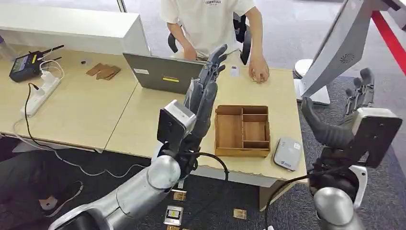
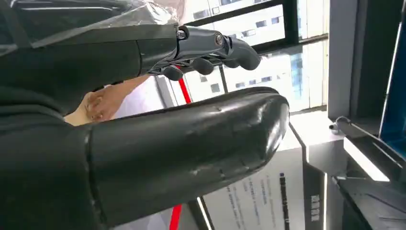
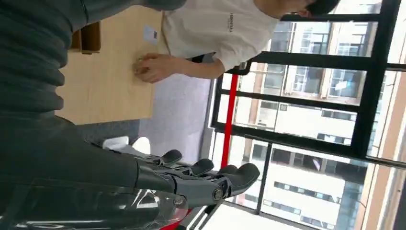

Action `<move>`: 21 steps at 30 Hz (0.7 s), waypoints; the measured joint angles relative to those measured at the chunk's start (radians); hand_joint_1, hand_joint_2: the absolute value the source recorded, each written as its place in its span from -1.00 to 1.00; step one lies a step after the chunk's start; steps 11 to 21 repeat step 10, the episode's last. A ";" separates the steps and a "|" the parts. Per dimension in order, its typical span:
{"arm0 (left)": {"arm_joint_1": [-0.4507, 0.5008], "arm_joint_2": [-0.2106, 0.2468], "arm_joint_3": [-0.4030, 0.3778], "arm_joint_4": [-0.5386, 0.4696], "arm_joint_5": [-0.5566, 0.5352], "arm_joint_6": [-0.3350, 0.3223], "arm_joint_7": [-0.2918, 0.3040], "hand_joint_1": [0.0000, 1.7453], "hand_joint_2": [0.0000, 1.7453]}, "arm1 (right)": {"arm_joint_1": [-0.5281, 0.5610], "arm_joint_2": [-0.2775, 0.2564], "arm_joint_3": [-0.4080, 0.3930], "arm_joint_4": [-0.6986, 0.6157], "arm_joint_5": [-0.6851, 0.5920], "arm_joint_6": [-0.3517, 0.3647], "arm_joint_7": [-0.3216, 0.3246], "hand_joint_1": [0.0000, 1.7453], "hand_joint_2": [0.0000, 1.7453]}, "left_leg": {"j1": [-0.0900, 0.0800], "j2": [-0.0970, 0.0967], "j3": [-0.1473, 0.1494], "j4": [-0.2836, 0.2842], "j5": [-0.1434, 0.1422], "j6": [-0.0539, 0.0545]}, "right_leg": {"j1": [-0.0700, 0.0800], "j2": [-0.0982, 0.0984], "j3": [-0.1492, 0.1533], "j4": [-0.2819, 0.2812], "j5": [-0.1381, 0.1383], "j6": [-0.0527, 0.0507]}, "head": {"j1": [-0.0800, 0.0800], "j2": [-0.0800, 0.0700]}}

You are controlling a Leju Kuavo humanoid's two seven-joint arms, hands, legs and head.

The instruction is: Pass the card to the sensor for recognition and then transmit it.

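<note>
A small white card (image 1: 234, 71) lies flat on the far side of the light wooden table (image 1: 95, 110), just beside a person's hand (image 1: 259, 72); it is also in the right wrist view (image 3: 150, 34). The grey sensor pad (image 1: 287, 153) sits near the table's front right corner. My left hand (image 1: 205, 96) is raised above the table between the laptop and the tray, fingers stretched toward the card, holding nothing (image 2: 191, 143). My right hand (image 1: 352, 115) hangs in the air beyond the table's right edge, fingers apart and empty (image 3: 191, 177).
A wooden compartment tray (image 1: 242, 152) stands left of the sensor. A grey laptop (image 1: 160, 73) is behind my left hand. A power strip (image 1: 40, 93) and a black device (image 1: 26, 64) lie far left. A white stand (image 1: 335, 48) rises at right. Several cards lie on the floor (image 1: 173, 214).
</note>
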State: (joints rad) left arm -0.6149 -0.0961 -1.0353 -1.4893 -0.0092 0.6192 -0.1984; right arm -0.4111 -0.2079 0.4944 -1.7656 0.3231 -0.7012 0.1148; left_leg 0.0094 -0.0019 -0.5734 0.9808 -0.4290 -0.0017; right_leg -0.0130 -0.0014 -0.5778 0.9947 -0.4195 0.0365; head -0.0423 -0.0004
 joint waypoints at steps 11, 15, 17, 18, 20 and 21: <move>0.003 0.030 0.030 -0.051 0.000 0.029 0.000 -1.00 -1.00 | 0.052 0.025 0.000 -0.139 0.057 0.001 -0.035 -1.00 1.00 | 0.000 0.000 0.000 0.000 0.000 0.000 | 0.000 0.000 0.000 0.000 0.000 0.000 | 0.001 0.000; 0.003 0.030 0.030 -0.051 0.000 0.029 0.000 -1.00 -1.00 | 0.052 0.025 0.000 -0.139 0.057 0.001 -0.035 -1.00 1.00 | 0.000 0.000 0.000 0.000 0.000 0.000 | 0.000 0.000 0.000 0.000 0.000 0.000 | 0.001 0.000; 0.003 0.030 0.030 -0.051 0.000 0.029 0.000 -1.00 -1.00 | 0.052 0.025 0.000 -0.139 0.057 0.001 -0.035 -1.00 1.00 | 0.000 0.000 0.000 0.000 0.000 0.000 | 0.000 0.000 0.000 0.000 0.000 0.000 | 0.001 0.000; 0.003 0.030 0.030 -0.051 0.000 0.029 0.000 -1.00 -1.00 | 0.052 0.025 0.000 -0.139 0.057 0.001 -0.035 -1.00 1.00 | 0.000 0.000 0.000 0.000 0.000 0.000 | 0.000 0.000 0.000 0.000 0.000 0.000 | 0.001 0.000; 0.003 0.030 0.030 -0.051 0.000 0.029 0.000 -1.00 -1.00 | 0.052 0.025 0.000 -0.139 0.057 0.001 -0.035 -1.00 1.00 | 0.000 0.000 0.000 0.000 0.000 0.000 | 0.000 0.000 0.000 0.000 0.000 0.000 | 0.001 0.000; 0.003 0.030 0.030 -0.051 0.000 0.029 0.000 -1.00 -1.00 | 0.052 0.025 0.000 -0.139 0.057 0.001 -0.035 -1.00 1.00 | 0.000 0.000 0.000 0.000 0.000 0.000 | 0.000 0.000 0.000 0.000 0.000 0.000 | 0.001 0.000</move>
